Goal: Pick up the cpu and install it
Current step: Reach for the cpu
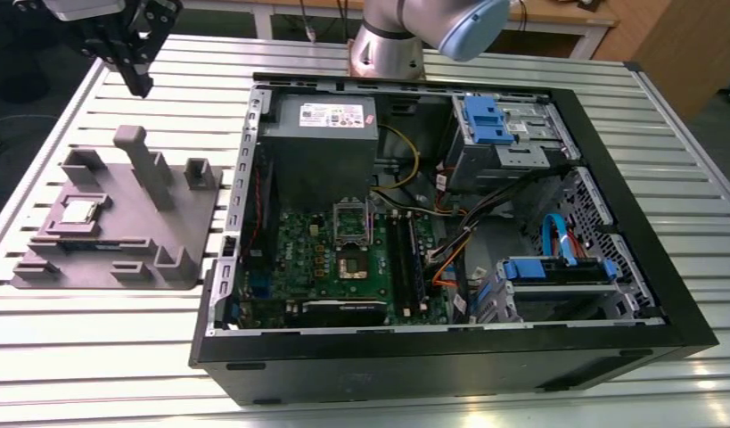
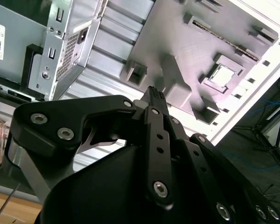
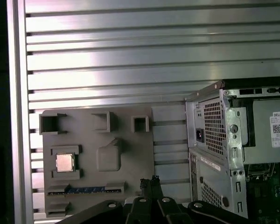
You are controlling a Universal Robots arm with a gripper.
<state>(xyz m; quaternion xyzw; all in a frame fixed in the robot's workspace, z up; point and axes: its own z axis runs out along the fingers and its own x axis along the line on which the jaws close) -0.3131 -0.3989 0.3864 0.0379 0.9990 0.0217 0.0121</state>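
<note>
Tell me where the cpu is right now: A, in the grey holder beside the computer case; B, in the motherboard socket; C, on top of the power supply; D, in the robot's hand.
A: the cpu sits in a square recess of the grey holder, outside the computer case, and the hand is apart from it.

Open air above cpu (image 1: 79, 211), tall post (image 1: 143, 165) near it, case wall (image 1: 247, 143) seemingly well apart
</note>
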